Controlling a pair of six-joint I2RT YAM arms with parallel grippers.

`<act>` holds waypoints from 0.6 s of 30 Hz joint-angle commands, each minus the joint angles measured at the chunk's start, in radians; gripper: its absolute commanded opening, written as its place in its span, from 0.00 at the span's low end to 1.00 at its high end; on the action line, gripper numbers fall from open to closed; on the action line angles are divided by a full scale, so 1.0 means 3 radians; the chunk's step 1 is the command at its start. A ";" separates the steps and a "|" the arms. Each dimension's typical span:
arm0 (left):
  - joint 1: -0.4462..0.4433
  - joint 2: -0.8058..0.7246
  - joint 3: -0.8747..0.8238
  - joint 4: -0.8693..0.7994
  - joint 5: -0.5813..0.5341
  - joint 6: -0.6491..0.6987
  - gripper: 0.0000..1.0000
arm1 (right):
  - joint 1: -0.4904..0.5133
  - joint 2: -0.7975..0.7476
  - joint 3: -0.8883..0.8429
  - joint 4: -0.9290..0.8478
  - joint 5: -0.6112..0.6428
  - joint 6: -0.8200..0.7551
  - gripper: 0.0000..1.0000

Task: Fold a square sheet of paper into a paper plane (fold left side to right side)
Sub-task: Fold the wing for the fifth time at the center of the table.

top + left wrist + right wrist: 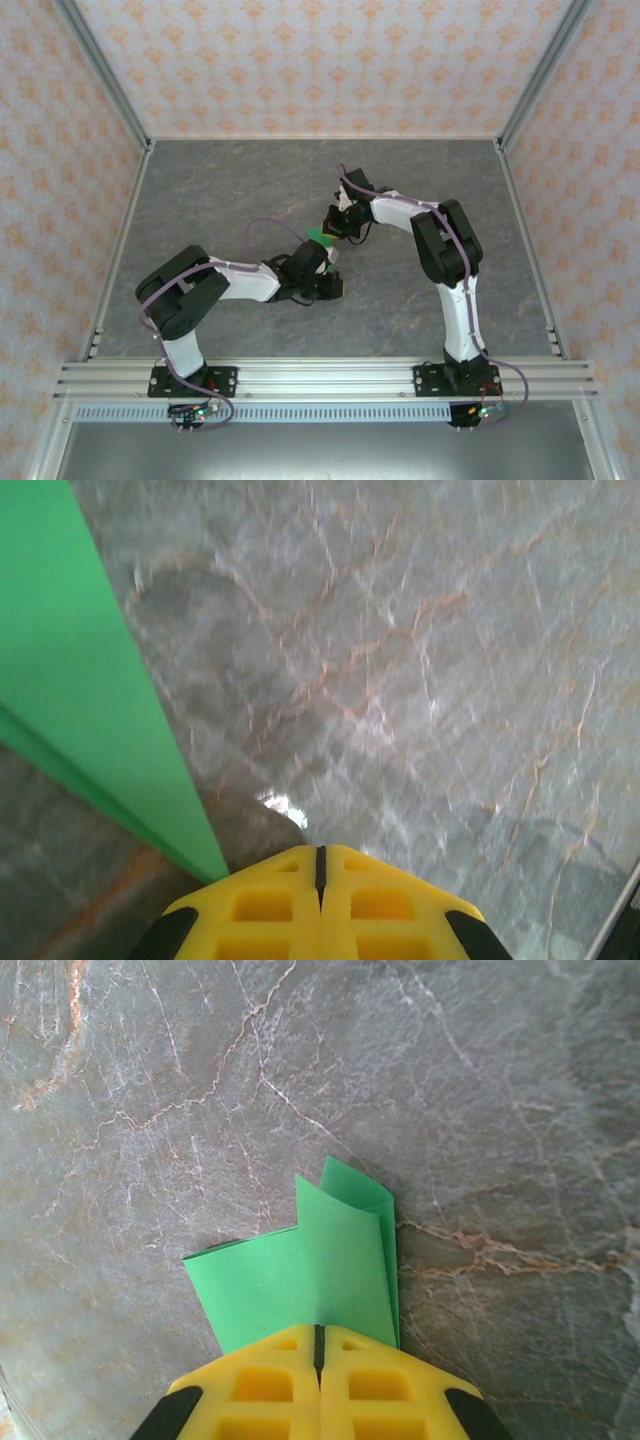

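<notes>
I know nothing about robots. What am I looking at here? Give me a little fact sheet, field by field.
Setting: grey marbled table inside patterned walls
Arms: two, both reaching to the table's middle
Object: green paper, folded into overlapping layers, one far corner curling up
Left gripper: shut, yellow fingers together, close beside the paper's long edge
Right gripper: shut, tips at the paper's near edge; pinching or pressing, cannot tell

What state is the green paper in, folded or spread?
Folded: the right wrist view shows the paper with overlapping layers and a doubled right edge.
</notes>
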 commanded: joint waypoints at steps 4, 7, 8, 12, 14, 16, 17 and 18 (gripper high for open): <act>-0.0031 -0.0625 0.0113 -0.0487 -0.0103 0.0224 0.08 | -0.0007 0.0061 0.0064 -0.0098 0.0305 -0.0064 0.00; -0.0006 -0.1040 0.0183 -0.0825 -0.0387 0.0453 0.11 | -0.0009 -0.0094 0.0250 -0.0193 0.0367 -0.0162 0.00; 0.0016 -0.1201 0.0172 -0.0903 -0.0487 0.0502 0.13 | -0.0008 -0.0147 0.0318 -0.0231 0.0398 -0.0195 0.02; 0.0128 -0.1740 0.0071 -0.1140 -0.0905 0.0573 0.24 | -0.0054 -0.0315 0.0530 -0.0327 0.0372 -0.0228 0.15; 0.0180 -0.1997 0.0000 -0.1265 -0.1164 0.0575 0.26 | -0.0057 -0.0439 0.0557 -0.0404 0.0455 -0.0250 0.21; 0.0195 -0.2192 -0.0030 -0.1437 -0.1488 0.0585 0.30 | -0.0053 -0.0614 0.0497 -0.0472 0.0595 -0.0270 0.28; 0.0195 -0.2279 -0.0035 -0.1547 -0.1681 0.0585 0.33 | -0.0050 -0.0704 0.0444 -0.0540 0.0729 -0.0270 0.32; 0.0194 -0.2347 -0.0048 -0.1617 -0.1828 0.0590 0.35 | -0.0034 -0.0797 0.0409 -0.0617 0.0856 -0.0281 0.36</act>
